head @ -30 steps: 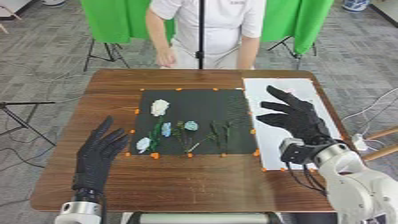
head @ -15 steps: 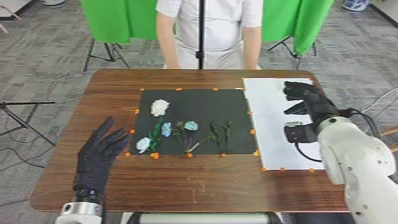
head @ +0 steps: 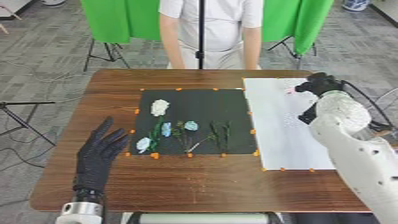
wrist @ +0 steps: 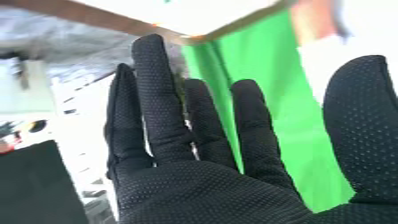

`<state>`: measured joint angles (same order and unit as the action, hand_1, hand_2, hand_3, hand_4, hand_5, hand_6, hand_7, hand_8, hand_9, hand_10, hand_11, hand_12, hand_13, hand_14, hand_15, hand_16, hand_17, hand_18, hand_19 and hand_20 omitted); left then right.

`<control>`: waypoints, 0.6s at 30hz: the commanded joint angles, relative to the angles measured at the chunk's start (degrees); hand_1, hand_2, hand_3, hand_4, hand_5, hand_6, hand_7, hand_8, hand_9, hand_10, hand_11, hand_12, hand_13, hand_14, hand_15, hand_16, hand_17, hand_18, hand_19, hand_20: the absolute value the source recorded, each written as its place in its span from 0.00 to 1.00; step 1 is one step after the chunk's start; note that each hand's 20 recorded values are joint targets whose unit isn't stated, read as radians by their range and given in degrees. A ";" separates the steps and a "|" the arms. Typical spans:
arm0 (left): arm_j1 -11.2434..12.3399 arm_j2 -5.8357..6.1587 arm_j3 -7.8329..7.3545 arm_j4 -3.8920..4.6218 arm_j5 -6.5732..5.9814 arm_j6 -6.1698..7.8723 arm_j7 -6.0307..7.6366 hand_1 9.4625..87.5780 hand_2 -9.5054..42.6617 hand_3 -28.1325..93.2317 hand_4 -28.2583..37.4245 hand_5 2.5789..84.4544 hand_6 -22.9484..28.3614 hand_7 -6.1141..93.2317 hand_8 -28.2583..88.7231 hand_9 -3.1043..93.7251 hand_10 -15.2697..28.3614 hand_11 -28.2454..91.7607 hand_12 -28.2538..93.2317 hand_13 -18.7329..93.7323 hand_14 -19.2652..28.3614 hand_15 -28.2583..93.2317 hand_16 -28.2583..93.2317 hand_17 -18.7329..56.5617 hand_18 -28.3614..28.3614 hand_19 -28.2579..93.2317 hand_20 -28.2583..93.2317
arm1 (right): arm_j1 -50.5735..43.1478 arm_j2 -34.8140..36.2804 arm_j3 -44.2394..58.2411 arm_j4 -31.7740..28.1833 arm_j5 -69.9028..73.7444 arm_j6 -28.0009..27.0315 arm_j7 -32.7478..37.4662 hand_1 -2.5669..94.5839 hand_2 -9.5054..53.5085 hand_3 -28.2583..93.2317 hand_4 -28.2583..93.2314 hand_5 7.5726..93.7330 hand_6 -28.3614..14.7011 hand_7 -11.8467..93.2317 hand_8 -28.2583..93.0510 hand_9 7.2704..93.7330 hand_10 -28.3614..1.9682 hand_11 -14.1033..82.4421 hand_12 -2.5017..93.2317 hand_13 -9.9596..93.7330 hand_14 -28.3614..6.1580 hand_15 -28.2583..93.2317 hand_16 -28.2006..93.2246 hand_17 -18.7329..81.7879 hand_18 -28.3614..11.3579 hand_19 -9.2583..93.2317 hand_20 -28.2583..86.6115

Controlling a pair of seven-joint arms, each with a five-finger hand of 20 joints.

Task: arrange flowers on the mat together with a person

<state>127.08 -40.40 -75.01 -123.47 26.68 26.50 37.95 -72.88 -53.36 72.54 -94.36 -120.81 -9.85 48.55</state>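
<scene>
Green cloth (head: 108, 22), black tripod (head: 27, 103) at left, grey carpet (head: 355, 45)

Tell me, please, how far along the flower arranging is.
Well under way, it seems: a white flower, blue flowers and green stems already lie on the dark mat. Nothing appears in hand: the right hand and left hand are both open. What is left is uncertain, perhaps heads for the rightmost stems, which show none clearly.

A green backdrop (head: 108, 25), black stands (head: 27, 103) and grey carpet (head: 53, 57) suggest a lab.
</scene>
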 commanded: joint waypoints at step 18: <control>0.03 -1.10 -0.08 -0.24 -0.40 -1.04 0.29 0.09 0.45 0.80 0.00 0.31 0.57 0.18 0.16 0.34 0.78 0.41 0.32 0.38 0.90 0.53 0.19 0.15 0.86 0.66 0.34 | 6.07 -0.50 -2.39 9.83 -0.81 -17.63 1.19 0.35 0.06 0.91 0.00 0.31 0.76 0.26 0.11 0.36 0.48 0.22 0.15 0.56 0.38 0.58 0.30 0.30 0.28 0.71 0.33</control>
<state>126.88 -41.18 -75.34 -123.69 26.45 26.15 38.11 -65.79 -53.35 70.54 -85.81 -120.24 -23.87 51.39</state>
